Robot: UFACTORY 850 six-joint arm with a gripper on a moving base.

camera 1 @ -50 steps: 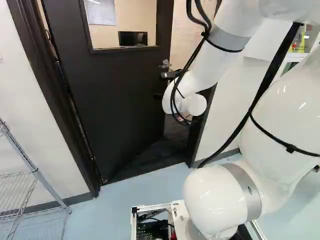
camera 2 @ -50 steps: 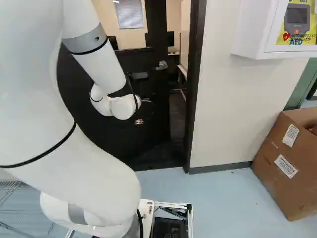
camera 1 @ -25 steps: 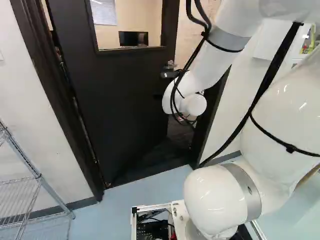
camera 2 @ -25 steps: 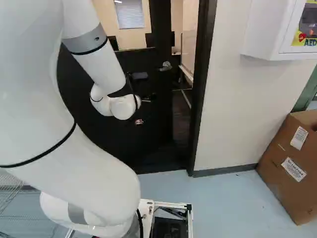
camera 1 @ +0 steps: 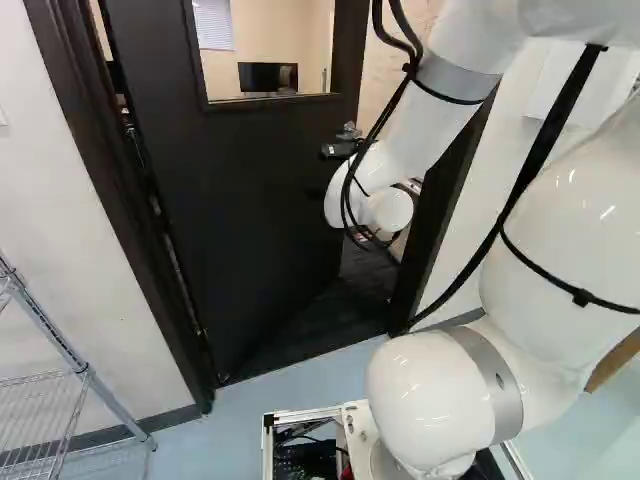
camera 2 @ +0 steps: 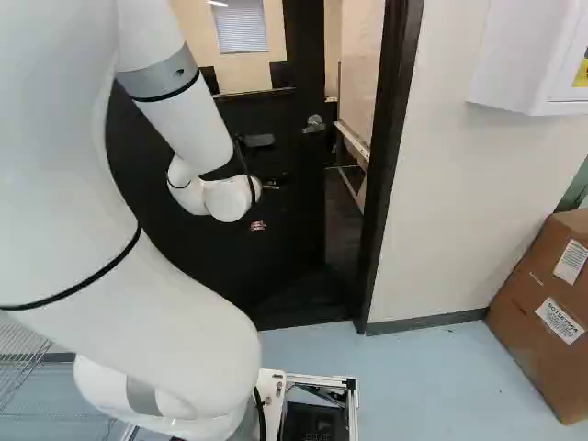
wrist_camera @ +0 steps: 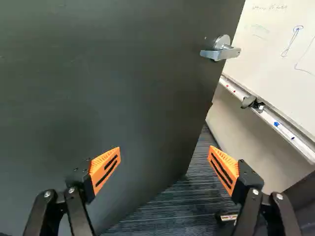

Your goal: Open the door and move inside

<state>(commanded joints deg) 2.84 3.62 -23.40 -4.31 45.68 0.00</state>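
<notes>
Door stands ajar ahead of the arm; its top is cut off in both base views, its hinge side hidden behind the arm in the right one. End effector: fingers spread, outline hard to make out against the door. Lever handle ahead of them.

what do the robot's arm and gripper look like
The arm is glossy white with rounded joints and grey bands; black cables run along it, held by thin black ties. The gripper is black with two fingers, visible screws at the linkages, and orange pads marked with dark slots.
</notes>
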